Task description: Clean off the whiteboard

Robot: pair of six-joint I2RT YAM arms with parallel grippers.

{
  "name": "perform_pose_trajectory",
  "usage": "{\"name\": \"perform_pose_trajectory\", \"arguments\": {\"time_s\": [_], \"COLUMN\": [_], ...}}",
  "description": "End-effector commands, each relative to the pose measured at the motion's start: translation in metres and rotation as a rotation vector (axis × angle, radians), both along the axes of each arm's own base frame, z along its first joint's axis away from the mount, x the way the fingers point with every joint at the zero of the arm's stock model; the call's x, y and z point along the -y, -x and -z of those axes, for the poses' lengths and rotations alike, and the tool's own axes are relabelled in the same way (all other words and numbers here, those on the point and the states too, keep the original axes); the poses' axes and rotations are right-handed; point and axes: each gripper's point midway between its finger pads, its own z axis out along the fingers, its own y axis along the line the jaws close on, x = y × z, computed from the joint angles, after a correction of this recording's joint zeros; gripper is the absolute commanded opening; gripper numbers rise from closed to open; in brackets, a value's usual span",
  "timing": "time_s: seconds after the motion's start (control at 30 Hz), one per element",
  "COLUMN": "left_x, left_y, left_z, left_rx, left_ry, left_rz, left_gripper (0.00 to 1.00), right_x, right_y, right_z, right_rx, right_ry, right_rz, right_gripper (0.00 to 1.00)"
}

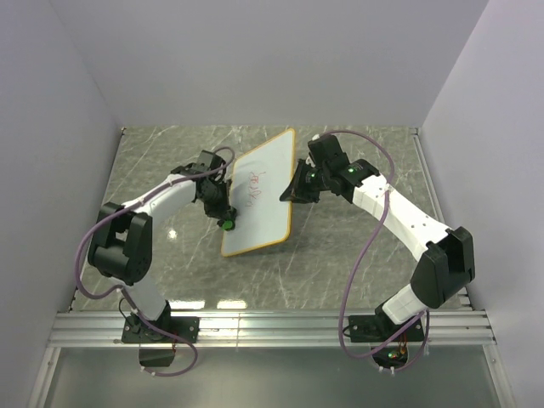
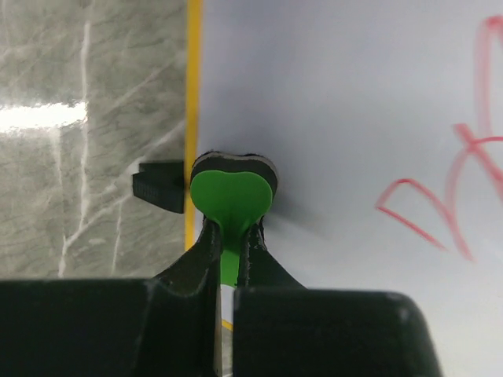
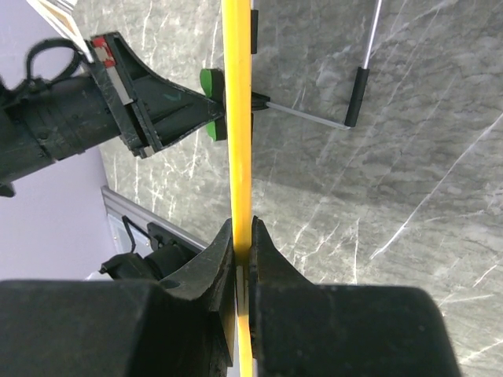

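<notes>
The whiteboard (image 1: pixel 259 195), white with an orange-yellow frame and red scribbles (image 1: pixel 257 183), is held tilted above the grey table. My right gripper (image 1: pixel 289 194) is shut on its right edge; in the right wrist view the yellow frame (image 3: pixel 238 118) runs edge-on between the jaws. My left gripper (image 1: pixel 223 217) is shut on the handle of the small green eraser (image 2: pixel 232 196), whose pad rests on the board near its left edge, left of the red scribbles (image 2: pixel 448 196). The eraser also shows in the top view (image 1: pixel 228 224) and in the right wrist view (image 3: pixel 209 106).
The grey marble table (image 1: pixel 357 255) lies beneath the board. A black clip (image 2: pixel 159 187) sticks out from the board's left edge. The metal legs of a stand show behind the board. White walls enclose the table; a metal rail (image 1: pixel 272 327) runs along the near edge.
</notes>
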Motion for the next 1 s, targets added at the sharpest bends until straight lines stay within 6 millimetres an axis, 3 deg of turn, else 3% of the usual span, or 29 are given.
{"name": "perform_pose_trajectory", "arguments": {"time_s": [0.0,0.13,0.23,0.43,0.53,0.67,0.8,0.97], "left_x": [0.076,0.126,0.147,0.161,0.159,0.144,0.112,0.081], "left_y": [-0.006,-0.005,-0.010,-0.025,-0.030,-0.031,-0.025,-0.026], "left_z": [-0.040,-0.088,-0.109,-0.122,-0.110,-0.071,-0.027,0.005], "left_rx": [0.067,0.114,0.128,0.129,0.104,0.025,-0.047,-0.089], "left_ry": [0.194,0.319,0.374,0.407,0.382,0.356,0.318,0.287], "left_rz": [0.141,0.203,0.233,0.249,0.242,0.206,0.151,0.100], "left_gripper": [0.00,0.00,0.00,0.00,0.00,0.00,0.00,0.00], "right_x": [0.007,0.004,0.003,0.005,0.007,0.010,0.014,0.014], "right_y": [0.002,0.004,0.006,0.012,0.014,0.015,0.017,0.019], "right_z": [0.028,0.034,0.036,0.041,0.042,0.041,0.040,0.039], "right_rx": [-0.017,-0.038,-0.047,-0.054,-0.059,-0.052,-0.054,-0.051], "right_ry": [0.111,0.098,0.091,0.098,0.105,0.115,0.128,0.123], "right_rz": [-0.020,-0.029,-0.033,-0.042,-0.044,-0.047,-0.046,-0.049], "right_gripper": [0.00,0.00,0.00,0.00,0.00,0.00,0.00,0.00]}}
